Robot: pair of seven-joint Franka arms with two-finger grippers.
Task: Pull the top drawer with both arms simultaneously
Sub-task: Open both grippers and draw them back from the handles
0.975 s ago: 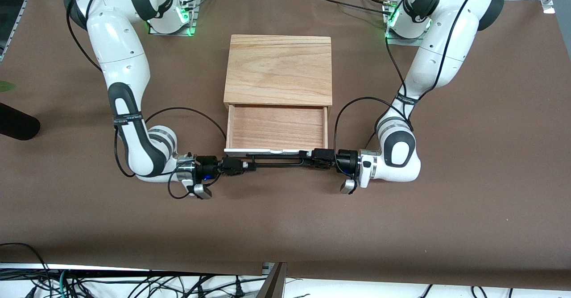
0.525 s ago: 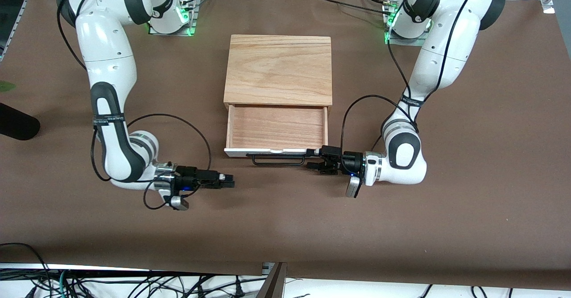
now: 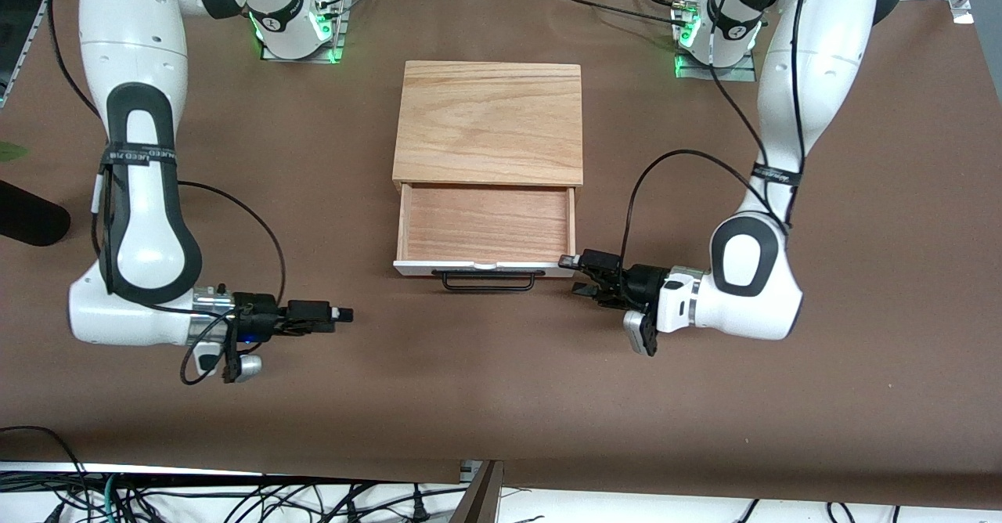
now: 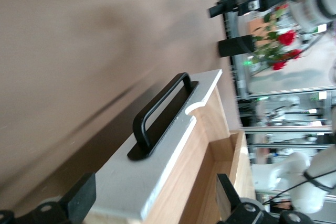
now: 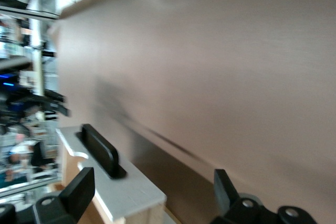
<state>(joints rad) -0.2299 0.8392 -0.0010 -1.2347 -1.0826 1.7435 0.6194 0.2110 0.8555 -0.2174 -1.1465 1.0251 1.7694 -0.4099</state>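
The top drawer (image 3: 485,224) stands pulled out of the cabinet, its reddish wood floor bare. Its white front panel (image 3: 427,268) carries the black bar handle (image 3: 489,281), which nothing holds. My left gripper (image 3: 571,275) is open and empty, well above the table, close beside the panel's corner toward the left arm's end. In the left wrist view (image 4: 153,187) that corner (image 4: 123,182) shows between the fingers. My right gripper (image 3: 344,315) is open and empty, well above the table, well clear of the drawer toward the right arm's end; the right wrist view (image 5: 152,179) shows the panel (image 5: 126,190).
The cabinet's pale wood-grain top (image 3: 489,120) lies farther from the front camera than the open drawer. A dark rounded object (image 3: 31,224) sits at the table's edge at the right arm's end. Brown covering (image 3: 501,398) spans the table.
Both grippers let go of the handle's ends, opened and drew away from it toward their own ends of the table, the right one farther. The drawer stayed open.
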